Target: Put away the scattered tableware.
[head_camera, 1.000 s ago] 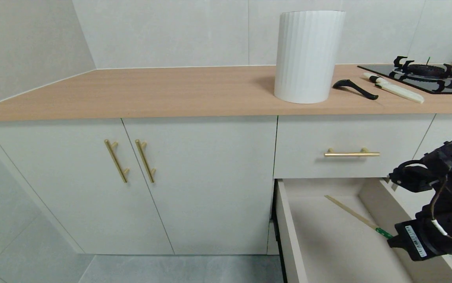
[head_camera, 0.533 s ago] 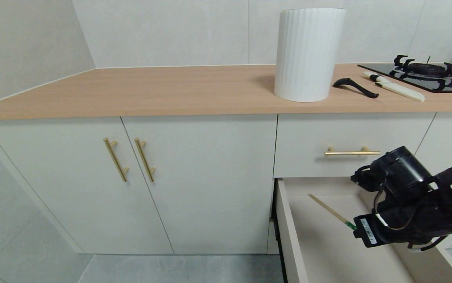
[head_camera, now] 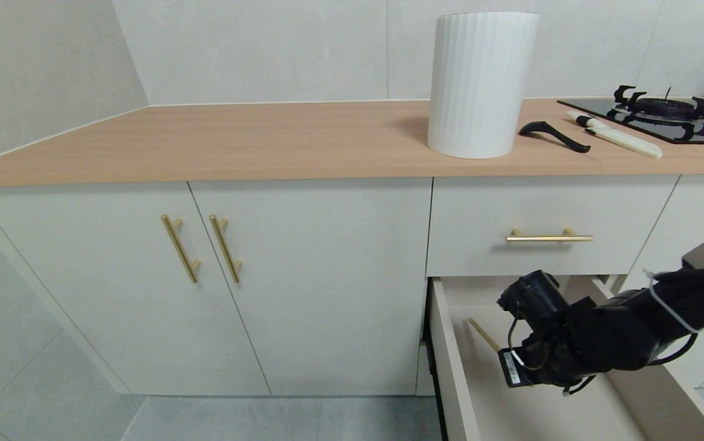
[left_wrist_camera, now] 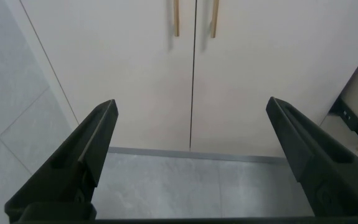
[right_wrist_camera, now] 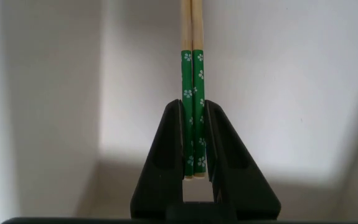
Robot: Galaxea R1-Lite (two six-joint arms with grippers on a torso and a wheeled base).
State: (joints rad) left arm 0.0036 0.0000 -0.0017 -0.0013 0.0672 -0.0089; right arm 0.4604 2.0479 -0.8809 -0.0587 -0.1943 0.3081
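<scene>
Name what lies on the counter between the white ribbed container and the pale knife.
A black curved utensil lies between the container and the knife, in the head view.

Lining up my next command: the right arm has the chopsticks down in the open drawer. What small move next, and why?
Probably lower slightly, then open the fingers. The right gripper is shut on the chopsticks, whose tips angle down inside the drawer, near its floor, so a release there should lay them in without much drop.

Finishes before you
Chopsticks (right_wrist_camera: 192,81): pale bare wood, green-printed ends; countertop (head_camera: 235,141): matt wood grain; drawer handle (head_camera: 549,238): brushed gold metal.
</scene>
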